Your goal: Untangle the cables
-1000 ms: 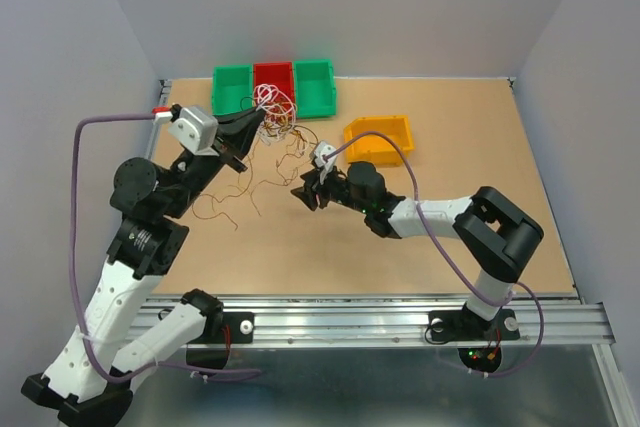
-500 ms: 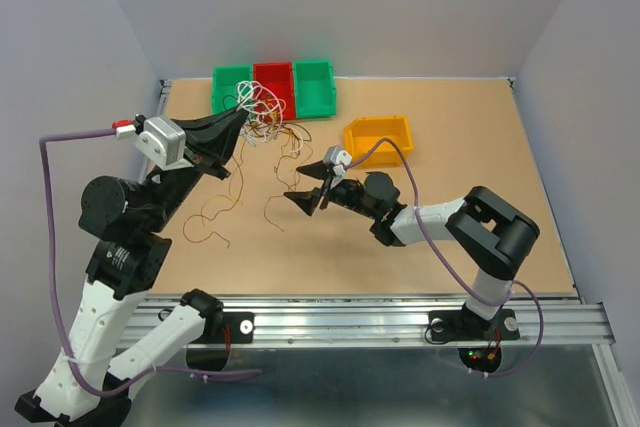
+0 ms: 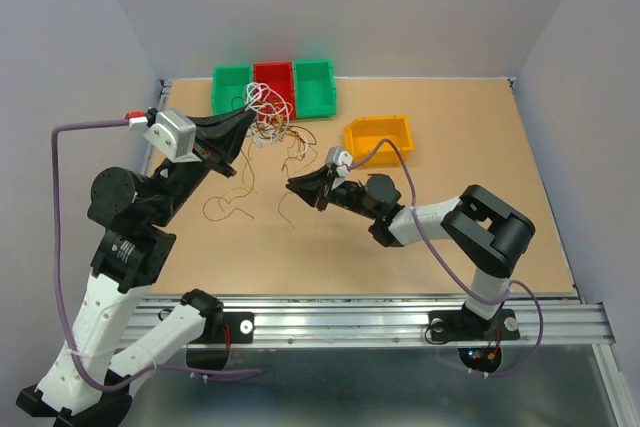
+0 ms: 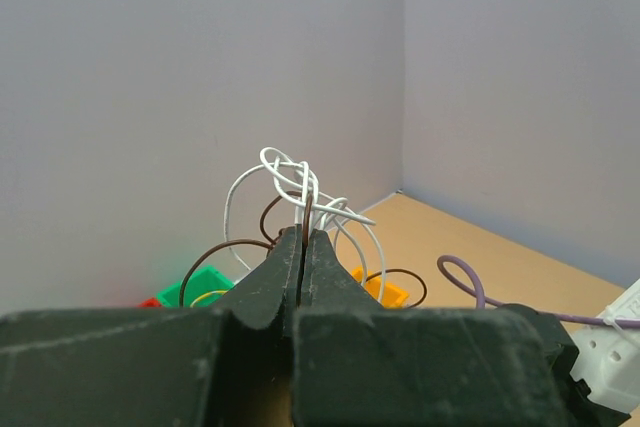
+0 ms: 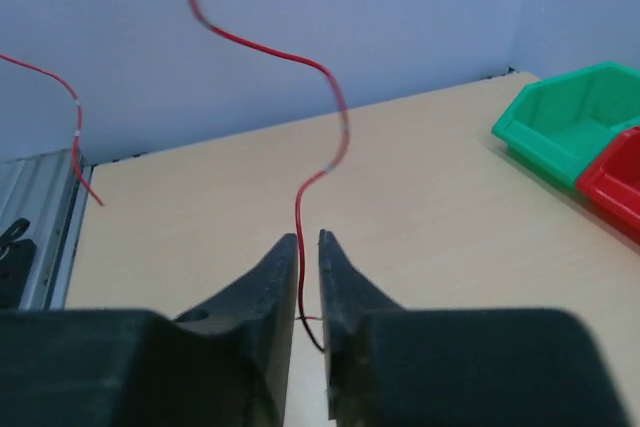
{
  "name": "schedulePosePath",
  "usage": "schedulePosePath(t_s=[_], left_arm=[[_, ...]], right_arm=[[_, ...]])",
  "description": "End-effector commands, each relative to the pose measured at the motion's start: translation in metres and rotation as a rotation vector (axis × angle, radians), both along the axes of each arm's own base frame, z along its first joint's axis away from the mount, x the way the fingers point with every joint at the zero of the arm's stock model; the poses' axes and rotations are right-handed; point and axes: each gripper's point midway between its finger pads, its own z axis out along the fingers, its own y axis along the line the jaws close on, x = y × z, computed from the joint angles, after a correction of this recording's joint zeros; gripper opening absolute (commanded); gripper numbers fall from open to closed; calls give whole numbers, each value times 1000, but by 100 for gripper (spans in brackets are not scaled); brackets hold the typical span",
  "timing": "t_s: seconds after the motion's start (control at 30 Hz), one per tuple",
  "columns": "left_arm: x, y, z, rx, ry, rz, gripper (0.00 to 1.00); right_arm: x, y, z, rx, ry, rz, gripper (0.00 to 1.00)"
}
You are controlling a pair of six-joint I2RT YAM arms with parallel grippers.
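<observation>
Progress looked slight: left gripper (image 3: 255,117) clamped the knotted cables (image 3: 272,105), upper left. Right gripper's (image 5: 309,242) near-shut jaws straddled a red strand (image 5: 299,217); grip unclear.

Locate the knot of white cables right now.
In the top view, the white cables are bunched at the tip of the left gripper, which pinches them. They sit at the table's far left, seen against the left green bin and red bin.
</observation>
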Motion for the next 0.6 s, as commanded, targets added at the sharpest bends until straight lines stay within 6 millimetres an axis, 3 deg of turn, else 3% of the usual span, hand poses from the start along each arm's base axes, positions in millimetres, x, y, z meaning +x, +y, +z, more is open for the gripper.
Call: schedulePosePath(t_s=[0.0,0.07,0.17,0.23,0.3,0.33,0.37,0.4,0.43,0.47,0.5,0.53,0.57], left_arm=[[-7,3,20,-38,-55,-7,0],[-3,6,18,-47,-45,21,0],[9,20,17,-87,-30,117,0],[27,38,11,-126,4,244,0],[39,56,8,-161,20,357,0],[53,72,2,-184,39,457,0],[59,80,0,-193,45,500,0],[64,90,-4,-207,55,551,0],[71,94,-11,-213,68,575,0],[76,102,-14,-220,75,603,0],[80,114,-19,-222,81,643,0],[85,119,-28,-213,93,661,0],[88,127,-30,-216,88,692,0]], right_arm=[[-7,6,25,80,-61,23,8],[-4,2,24,78,-54,-6,1],[-6,-7,29,94,-39,-28,1],[-11,-17,44,122,-52,-43,1],[-14,-31,45,129,-37,-81,1],[-10,-47,63,175,-42,-147,1],[-8,-57,68,193,-38,-186,0],[-9,-70,57,179,-15,-220,1],[-10,-89,78,232,-30,-267,1],[-9,-102,78,241,-22,-304,1],[0,-123,80,263,6,-358,1],[6,-142,68,260,47,-411,1],[16,-174,78,310,83,-472,0]])
